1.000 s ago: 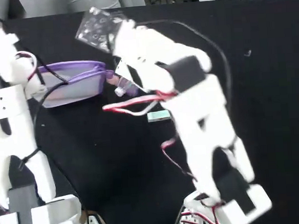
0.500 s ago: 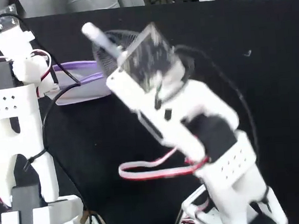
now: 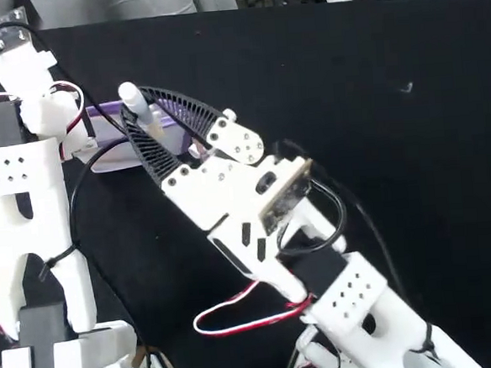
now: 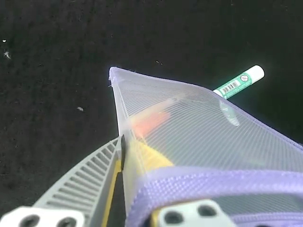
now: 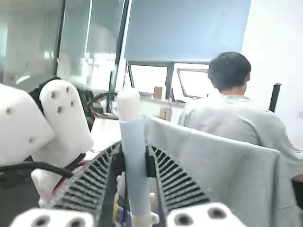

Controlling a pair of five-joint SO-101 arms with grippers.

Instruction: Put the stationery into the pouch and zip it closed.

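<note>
I had the right gripper [image 5: 136,156] clenched on a pale blue pen [image 3: 135,106], its white cap poking past the fingertips, right over the pouch [image 4: 189,132]. The left gripper [image 4: 124,161] pinched the pouch's purple rim above the black table [image 3: 374,99] — a green-labelled pen [image 4: 239,81] lay just beyond.

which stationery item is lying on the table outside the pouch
The green-labelled pen with the white cap, by the pouch. The pale blue pen is clamped in the right tool; the orange item is inside the pouch.
</note>
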